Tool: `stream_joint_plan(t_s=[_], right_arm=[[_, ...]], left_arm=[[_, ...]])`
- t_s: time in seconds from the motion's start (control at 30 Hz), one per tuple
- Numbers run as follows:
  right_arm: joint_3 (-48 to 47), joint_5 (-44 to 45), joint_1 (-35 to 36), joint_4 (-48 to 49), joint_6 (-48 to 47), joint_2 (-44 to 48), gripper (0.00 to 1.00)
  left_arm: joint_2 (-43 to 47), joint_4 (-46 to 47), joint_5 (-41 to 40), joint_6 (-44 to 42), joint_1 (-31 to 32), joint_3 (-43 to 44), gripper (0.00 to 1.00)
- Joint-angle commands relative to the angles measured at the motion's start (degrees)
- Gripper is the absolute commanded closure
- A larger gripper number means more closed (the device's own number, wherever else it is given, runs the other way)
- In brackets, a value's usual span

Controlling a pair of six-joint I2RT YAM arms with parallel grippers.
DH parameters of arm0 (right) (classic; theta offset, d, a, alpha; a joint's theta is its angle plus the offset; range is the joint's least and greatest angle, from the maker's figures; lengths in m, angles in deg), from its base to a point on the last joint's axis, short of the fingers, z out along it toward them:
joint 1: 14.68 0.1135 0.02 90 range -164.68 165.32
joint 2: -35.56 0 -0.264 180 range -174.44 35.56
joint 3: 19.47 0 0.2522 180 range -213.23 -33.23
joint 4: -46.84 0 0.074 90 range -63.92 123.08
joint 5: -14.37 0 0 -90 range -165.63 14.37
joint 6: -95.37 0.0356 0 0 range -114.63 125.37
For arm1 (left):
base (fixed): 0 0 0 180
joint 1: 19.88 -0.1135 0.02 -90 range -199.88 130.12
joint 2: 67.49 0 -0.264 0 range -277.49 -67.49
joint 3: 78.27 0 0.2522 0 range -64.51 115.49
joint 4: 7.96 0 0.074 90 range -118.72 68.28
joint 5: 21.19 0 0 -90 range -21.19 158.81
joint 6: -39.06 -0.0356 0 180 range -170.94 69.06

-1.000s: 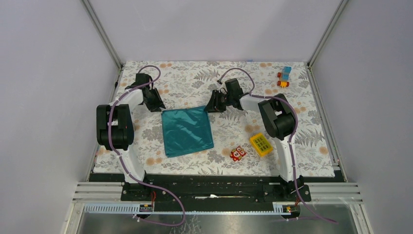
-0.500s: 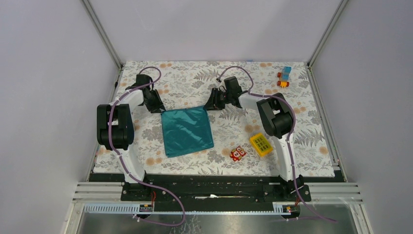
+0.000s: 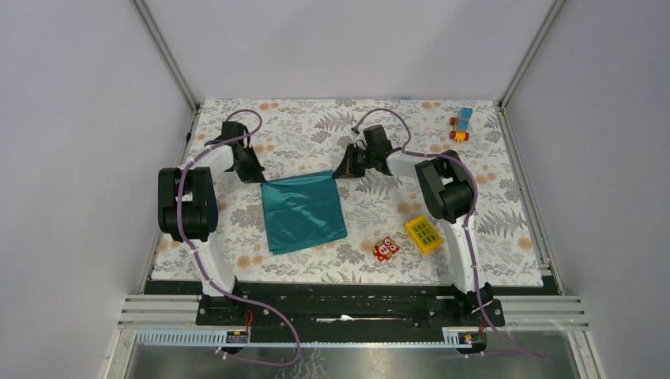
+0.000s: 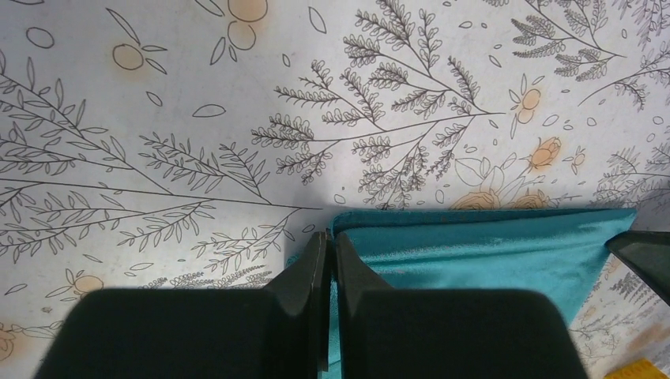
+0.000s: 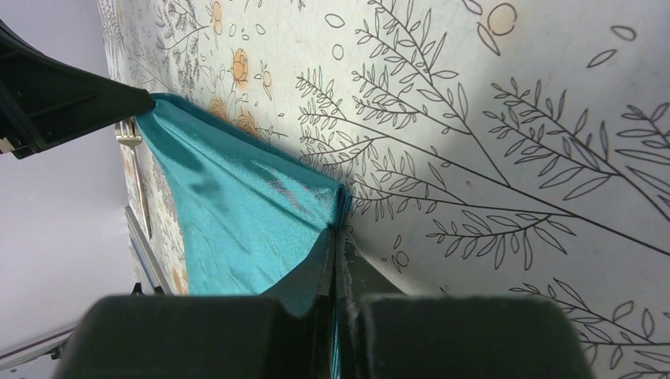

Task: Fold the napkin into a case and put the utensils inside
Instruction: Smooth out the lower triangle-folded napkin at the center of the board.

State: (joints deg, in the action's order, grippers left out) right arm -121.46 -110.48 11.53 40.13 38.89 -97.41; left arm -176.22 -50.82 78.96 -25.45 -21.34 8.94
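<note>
The owl (image 3: 385, 249) and block (image 3: 423, 234) are sitting off the near right of the napkin (image 3: 304, 212), beside the right arm (image 3: 446, 193). Bare tablecloth (image 3: 316, 130) is lying open along its left, near and far edges.

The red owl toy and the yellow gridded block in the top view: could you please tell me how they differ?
The red owl toy is red with a pale face; the yellow gridded block has greenish cells. The owl toy looks smaller; the block is an oblong turned diagonally. The owl toy lies nearer the napkin, the block further right. Both sit on the table, untouched.
</note>
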Motion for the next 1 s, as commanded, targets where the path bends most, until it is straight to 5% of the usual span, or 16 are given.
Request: stream_joint_plan(t_s=[0.0, 0.1, 0.23, 0.47, 0.6, 0.73, 0.97], right_arm=[[2.1, 6.21, -0.43, 0.49, 0.04, 1.83, 1.0], [1.79, 6.2, -0.48, 0.31, -0.31, 1.69, 1.0], [0.36, 4.86, -0.47, -1.49, -1.39, 1.47, 0.95], [-0.26, 8.61, -0.26, -12.87, -6.04, 7.42, 0.58], [3.61, 9.67, 1.05, -15.33, -8.2, 13.51, 0.48], [9.73, 0.31, 3.5, -10.96, -4.05, 16.63, 0.48], [20.82, -4.45, 8.84, -2.61, -1.04, 20.51, 0.48]], left_arm=[[2.0, 0.24, -3.99, -0.2, -0.75, -0.77, 0.95], [2.45, -0.08, -4.58, -0.48, -1.1, -0.91, 0.94], [3.27, -0.64, -4.94, -0.81, -1.1, -0.87, 0.73], [9.58, -4.12, -6.48, -0.8, -1.08, 0.52, 0.47], [13.15, -4.24, -0.52, 0.1, -1.05, 0.51, 0.49], [10.67, -1.28, 11.24, 2.85, -1.05, -1.11, 0.6], [5.8, 1.64, 8.49, 4.7, -1.18, -4.62, 0.64]])
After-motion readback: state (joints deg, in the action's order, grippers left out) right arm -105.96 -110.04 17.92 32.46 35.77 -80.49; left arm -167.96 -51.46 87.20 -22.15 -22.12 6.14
